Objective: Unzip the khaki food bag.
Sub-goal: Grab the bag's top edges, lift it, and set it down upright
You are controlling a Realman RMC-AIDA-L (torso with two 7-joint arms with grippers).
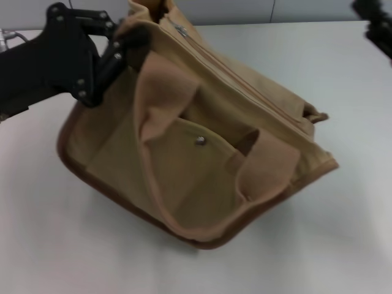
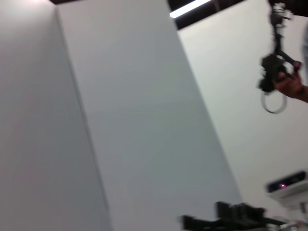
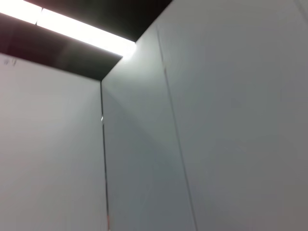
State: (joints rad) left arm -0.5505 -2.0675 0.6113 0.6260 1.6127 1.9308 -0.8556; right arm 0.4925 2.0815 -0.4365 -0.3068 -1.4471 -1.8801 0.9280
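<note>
Left gripper (image 1: 122,44) is at the far-left top corner of the khaki food bag (image 1: 202,141), fingers pressed into the fabric near the zipper pull (image 1: 180,29), looks like pinching the bag end to brace it; right gripper (image 1: 376,21) is barely in frame at the far right, jaw state can't tell. Zipper (image 1: 245,82) still looks closed, so I'd judge we're at the hold/brace step; next the right needs to reach the pull and drag it along the seam. Bag sits mid-table (image 1: 55,245), tipped front-pocket-up, long axis running from far-left to near-right

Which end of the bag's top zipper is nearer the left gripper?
The far-left end of the khaki food bag, where the metal zipper pull sits, just beside the left gripper. The other end lies far right, by the fabric tab.
</note>
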